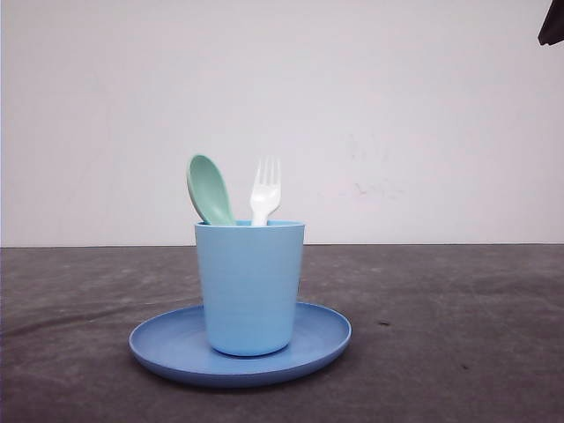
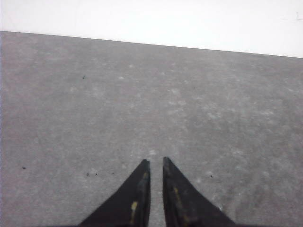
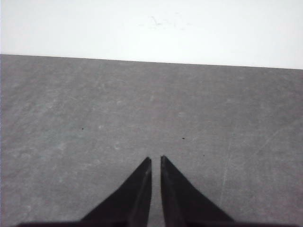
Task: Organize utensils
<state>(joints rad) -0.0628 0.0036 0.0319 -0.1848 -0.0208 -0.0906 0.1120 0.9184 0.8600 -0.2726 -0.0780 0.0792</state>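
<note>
Forks: one white fork point(image 1: 264, 189) is counted.
Spoons: one mint-green spoon point(image 1: 209, 189) is counted.
Cups: one light blue cup point(image 1: 249, 286) is counted.
Plates: one blue plate point(image 1: 167, 344) is counted.
Grippers: two are counted, left gripper point(image 2: 155, 163) and right gripper point(image 3: 155, 159).

Soft, even light is falling from above; the plate point(image 1: 176, 348) is casting a faint shadow on the worktop point(image 1: 458, 352), and both wrist views are looking slightly grainy.

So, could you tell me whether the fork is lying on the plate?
No, the fork stands upright in the cup beside the spoon.
</note>
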